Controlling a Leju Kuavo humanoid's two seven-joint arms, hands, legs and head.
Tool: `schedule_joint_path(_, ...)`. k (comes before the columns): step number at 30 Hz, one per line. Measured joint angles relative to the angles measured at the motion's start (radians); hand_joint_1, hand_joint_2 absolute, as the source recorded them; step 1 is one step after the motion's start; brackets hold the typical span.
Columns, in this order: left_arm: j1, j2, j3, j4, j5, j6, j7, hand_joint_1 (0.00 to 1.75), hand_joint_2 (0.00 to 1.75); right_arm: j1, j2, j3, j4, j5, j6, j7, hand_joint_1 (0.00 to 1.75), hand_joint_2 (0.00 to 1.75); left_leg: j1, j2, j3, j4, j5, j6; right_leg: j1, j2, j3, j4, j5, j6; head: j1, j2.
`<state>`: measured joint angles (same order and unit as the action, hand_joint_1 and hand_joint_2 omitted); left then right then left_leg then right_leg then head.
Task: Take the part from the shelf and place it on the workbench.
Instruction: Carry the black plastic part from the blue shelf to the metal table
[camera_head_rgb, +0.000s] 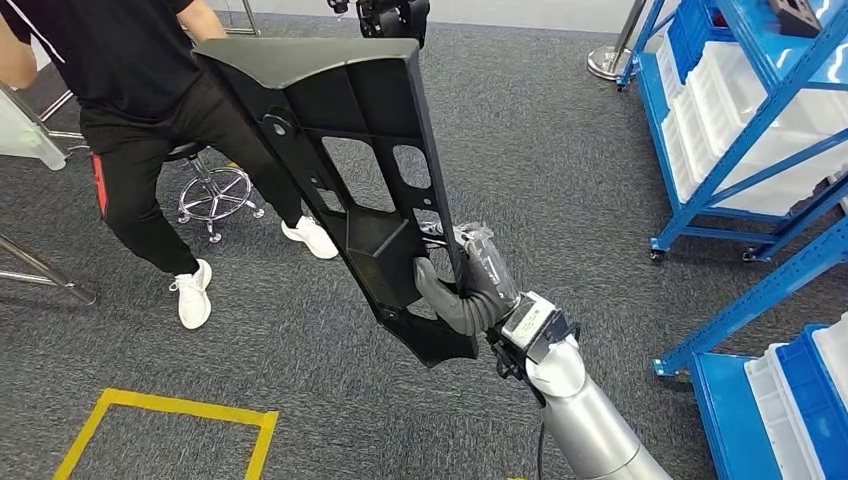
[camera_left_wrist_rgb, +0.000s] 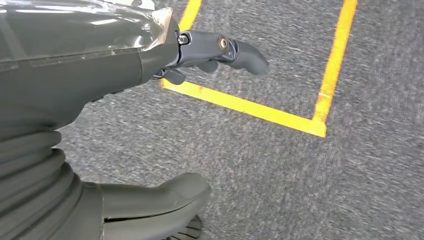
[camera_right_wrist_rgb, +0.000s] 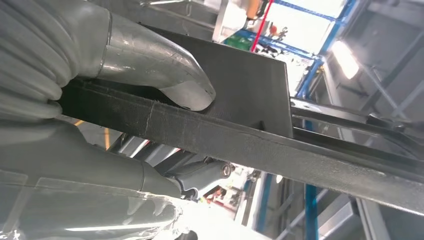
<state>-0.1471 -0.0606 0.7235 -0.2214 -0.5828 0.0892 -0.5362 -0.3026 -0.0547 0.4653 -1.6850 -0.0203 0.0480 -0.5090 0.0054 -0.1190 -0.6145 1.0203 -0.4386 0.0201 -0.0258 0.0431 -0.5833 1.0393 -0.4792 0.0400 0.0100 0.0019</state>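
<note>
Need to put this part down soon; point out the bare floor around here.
Bare carpet lies between the held part and the blue shelves; more inside the yellow floor outline. Crowded toward the person and stool.

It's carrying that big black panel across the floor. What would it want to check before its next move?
1. Hold on the panel: ok. The right hand grips the black panel near its lower end; in the right wrist view the thumb presses on its edge.
2. Panel free of the floor: ok, it is held up at a tilt.
3. Left hand free: ok, it holds nothing, above the carpet by the yellow floor line.
4. Person nearby: not ok, they stand close to the panel's upper end.
5. Blue shelves to the robot's right: ok, apart from the panel.
6. Workbench location: cannot tell.
</note>
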Motion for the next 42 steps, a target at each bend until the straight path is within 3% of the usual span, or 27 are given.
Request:
schedule_joint_path(2,0.005,0.001,0.0,0.0,0.0,0.0,0.0,0.0,1.75,-0.002,0.002,0.0,-0.001,0.0,0.002,-0.001,1.75,1.75,0.003,-0.002,-0.006,0.0,0.001,-0.008,0.0,-0.016,0.001,-0.003,0.004,-0.016,0.0,0.0)
schedule_joint_path(4,0.007,0.002,0.0,0.0,0.0,0.0,0.0,0.0,1.75,-0.007,0.006,0.0,-0.002,-0.001,0.005,0.0,1.75,1.75,0.003,0.042,-0.025,0.042,-0.025,-0.015,-0.001,-0.033,0.005,-0.007,0.005,-0.029,-0.003,0.0)
schedule_joint_path(6,0.005,0.003,0.0,0.0,0.0,0.002,0.003,0.0,1.75,-0.012,0.008,0.0,-0.003,-0.003,0.008,0.004,1.75,1.75,0.002,0.099,-0.084,0.163,-0.086,-0.021,0.004,-0.054,0.007,-0.008,0.002,-0.04,-0.007,0.0)
schedule_joint_path(8,0.006,0.001,0.0,0.001,0.0,0.003,0.007,0.0,1.75,-0.014,0.009,0.001,-0.003,-0.008,0.012,0.008,1.75,1.75,0.004,0.115,-0.147,0.28,-0.128,-0.022,0.011,-0.078,0.007,-0.007,0.0,-0.044,-0.007,0.0)
schedule_joint_path(9,0.007,0.0,0.0,0.001,0.0,0.004,0.008,0.0,1.75,-0.015,0.009,0.001,-0.003,-0.012,0.014,0.009,1.75,1.75,0.004,0.116,-0.154,0.291,-0.122,-0.02,0.014,-0.09,0.007,-0.007,-0.002,-0.046,-0.007,0.0)
schedule_joint_path(11,0.009,0.0,0.0,0.001,0.003,0.005,0.007,0.0,1.75,-0.021,0.009,0.002,-0.003,-0.022,0.017,0.009,1.75,1.75,0.002,0.127,-0.106,0.198,-0.063,-0.011,0.018,-0.112,0.01,-0.007,-0.004,-0.049,-0.007,0.0)
schedule_joint_path(13,0.008,0.001,0.0,0.0,0.007,0.006,0.001,0.0,1.75,-0.028,0.009,0.002,-0.004,-0.028,0.018,0.009,1.75,1.75,-0.009,0.172,-0.034,0.063,-0.016,0.001,0.024,-0.131,0.014,-0.008,-0.008,-0.049,-0.006,0.0)
schedule_joint_path(15,0.005,0.002,0.0,0.0,0.01,0.006,-0.005,0.0,1.75,-0.032,0.009,0.002,-0.004,-0.032,0.019,0.009,1.75,1.75,-0.021,0.194,-0.008,0.01,-0.01,0.008,0.027,-0.147,0.016,-0.009,-0.011,-0.044,-0.006,0.0)
schedule_joint_path(17,0.005,0.003,0.001,0.0,0.012,0.006,-0.008,0.0,1.75,-0.033,0.01,0.001,-0.005,-0.034,0.018,0.009,1.75,1.75,-0.025,0.169,-0.007,0.004,-0.007,0.014,0.029,-0.168,0.022,-0.014,-0.015,-0.035,-0.006,0.0)
schedule_joint_path(18,0.005,0.003,0.001,0.0,0.013,0.006,-0.008,0.0,1.75,-0.033,0.01,0.001,-0.006,-0.035,0.018,0.009,1.75,1.75,-0.023,0.158,-0.001,-0.003,-0.003,0.018,0.028,-0.165,0.024,-0.01,-0.02,-0.031,-0.006,0.0)
schedule_joint_path(20,0.003,0.002,0.002,-0.001,0.013,0.005,-0.008,0.0,1.75,-0.033,0.01,-0.002,-0.01,-0.037,0.018,0.008,1.75,1.75,-0.015,0.135,0.013,-0.018,0.005,0.027,0.028,-0.123,0.002,0.048,-0.051,-0.029,-0.006,0.0)
schedule_joint_path(22,-0.002,0.001,0.003,-0.001,0.013,0.004,-0.007,0.0,1.75,-0.029,0.009,-0.006,-0.012,-0.038,0.017,0.009,1.75,1.75,-0.011,0.109,0.015,-0.022,0.008,0.032,0.023,-0.069,-0.064,0.178,-0.1,-0.035,-0.004,0.0)
schedule_joint_path(24,-0.003,0.0,0.003,-0.001,0.014,0.004,-0.006,0.0,1.75,-0.02,0.006,-0.009,-0.013,-0.038,0.017,0.01,1.75,1.75,-0.011,0.079,0.015,-0.021,0.008,0.033,0.022,-0.052,-0.116,0.262,-0.117,-0.031,-0.002,0.0)
schedule_joint_path(25,-0.003,-0.001,0.004,-0.001,0.015,0.003,-0.006,0.0,1.75,-0.016,0.005,-0.01,-0.013,-0.037,0.017,0.01,1.75,1.75,-0.011,0.063,0.015,-0.021,0.008,0.032,0.02,-0.049,-0.117,0.25,-0.103,-0.023,-0.001,0.0)
schedule_joint_path(26,-0.002,-0.002,0.004,-0.001,0.017,0.002,-0.007,0.0,1.75,-0.015,0.005,-0.011,-0.013,-0.037,0.017,0.009,1.75,1.75,-0.01,0.049,0.017,-0.019,0.007,0.031,0.018,-0.043,-0.099,0.199,-0.075,-0.014,-0.001,0.0)
schedule_joint_path(28,-0.003,-0.003,0.007,-0.001,0.023,0.0,-0.011,0.0,1.75,-0.015,0.006,-0.013,-0.013,-0.037,0.017,0.009,1.75,1.75,-0.01,0.022,0.017,-0.013,0.002,0.024,0.011,-0.009,-0.041,0.061,-0.012,0.0,-0.001,0.0)
schedule_joint_path(30,-0.004,-0.003,0.01,-0.001,0.029,0.0,-0.014,0.0,1.75,-0.015,0.007,-0.015,-0.013,-0.036,0.017,0.009,1.75,1.75,-0.012,0.004,0.013,-0.006,-0.003,0.014,0.007,0.013,-0.009,-0.009,0.017,-0.003,-0.001,0.0)
schedule_joint_path(33,-0.002,-0.001,0.013,-0.001,0.032,0.0,-0.016,0.0,1.75,-0.015,0.01,-0.017,-0.013,-0.035,0.017,0.009,1.75,1.75,-0.008,-0.013,0.006,-0.007,-0.002,0.001,0.009,-0.005,-0.006,-0.013,0.019,-0.02,-0.002,0.0)
schedule_joint_path(34,0.0,-0.001,0.015,-0.001,0.033,0.0,-0.016,0.0,1.75,-0.016,0.012,-0.018,-0.013,-0.034,0.017,0.009,1.75,1.75,-0.007,-0.006,0.004,-0.004,-0.005,-0.004,0.009,-0.013,-0.003,-0.016,0.021,-0.026,-0.003,0.0)
schedule_joint_path(36,-0.002,-0.001,0.018,-0.001,0.034,0.0,-0.017,0.0,1.75,-0.016,0.017,-0.018,-0.014,-0.034,0.017,0.008,1.75,1.75,-0.006,0.043,-0.02,0.047,-0.037,-0.015,0.005,-0.032,0.003,-0.022,0.021,-0.04,-0.005,0.0)
schedule_joint_path(37,-0.003,-0.002,0.018,-0.001,0.034,0.0,-0.018,0.0,1.75,-0.016,0.019,-0.018,-0.015,-0.034,0.017,0.008,1.75,1.75,-0.005,0.076,-0.048,0.104,-0.067,-0.019,0.007,-0.043,0.005,-0.023,0.019,-0.046,-0.007,0.0)
schedule_joint_path(39,-0.005,-0.002,0.018,-0.001,0.034,0.0,-0.018,0.0,1.75,-0.014,0.019,-0.018,-0.016,-0.034,0.017,0.008,1.75,1.75,0.0,0.108,-0.119,0.235,-0.12,-0.027,0.011,-0.065,0.006,-0.023,0.015,-0.054,-0.008,0.0)
schedule_joint_path(40,-0.004,-0.003,0.019,-0.001,0.034,0.0,-0.018,0.0,1.75,-0.013,0.019,-0.018,-0.016,-0.034,0.017,0.008,1.75,1.75,0.003,0.113,-0.142,0.272,-0.126,-0.03,0.013,-0.077,0.007,-0.023,0.014,-0.056,-0.008,0.0)
schedule_joint_path(41,-0.004,-0.003,0.019,-0.001,0.034,0.0,-0.018,0.0,1.75,-0.013,0.019,-0.018,-0.016,-0.034,0.017,0.008,1.75,1.75,0.004,0.116,-0.145,0.27,-0.113,-0.03,0.014,-0.088,0.007,-0.023,0.012,-0.056,-0.008,0.0)
schedule_joint_path(42,-0.004,-0.003,0.019,-0.001,0.034,0.0,-0.018,0.0,1.75,-0.013,0.019,-0.018,-0.016,-0.034,0.017,0.008,1.75,1.75,0.005,0.121,-0.125,0.227,-0.083,-0.029,0.014,-0.098,0.009,-0.023,0.01,-0.056,-0.008,0.0)
